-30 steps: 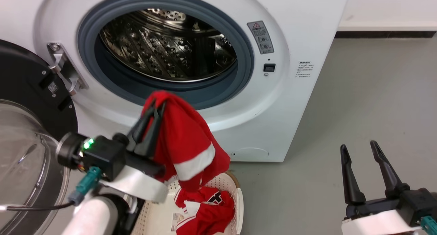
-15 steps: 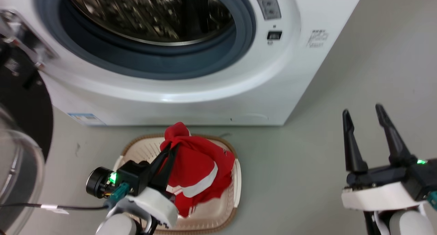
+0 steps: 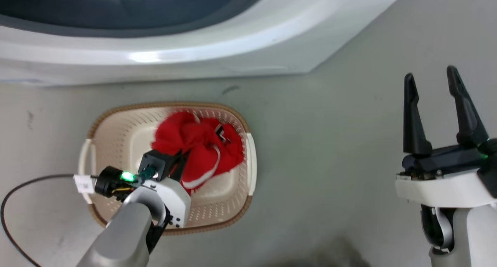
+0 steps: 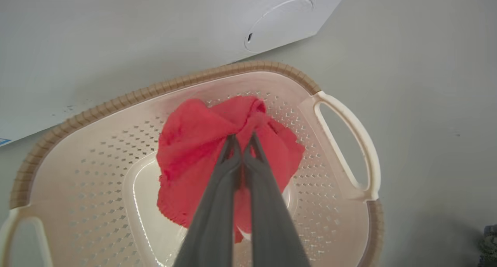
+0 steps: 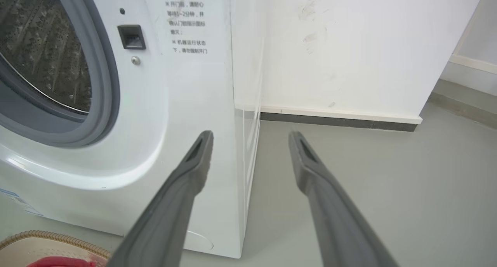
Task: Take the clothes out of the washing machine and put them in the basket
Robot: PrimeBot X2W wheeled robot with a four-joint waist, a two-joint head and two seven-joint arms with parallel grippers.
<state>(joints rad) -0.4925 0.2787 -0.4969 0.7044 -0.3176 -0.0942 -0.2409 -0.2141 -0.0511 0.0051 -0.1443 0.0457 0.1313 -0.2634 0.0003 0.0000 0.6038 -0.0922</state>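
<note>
- My left gripper point(image 4: 242, 139), at the centre of the left wrist frame, has both fingers pinched together on a fold of the clothes point(image 4: 186, 143).
- The clothes lie straight ahead of the fingertips, within the walls of the basket point(image 3: 167, 104) at centre-left of the head frame. Letting go there should suffice, in my judgement.
- My right gripper point(image 3: 431, 73), at the right of the head frame, is spread and empty, well apart from the basket. The left arm is nearer.
- The washing machine point(image 3: 194, 45) spans the top of the head frame.

Grey floor point(image 3: 330, 162) bears the basket point(image 3: 112, 135) and washing machine point(image 3: 194, 57).
</note>
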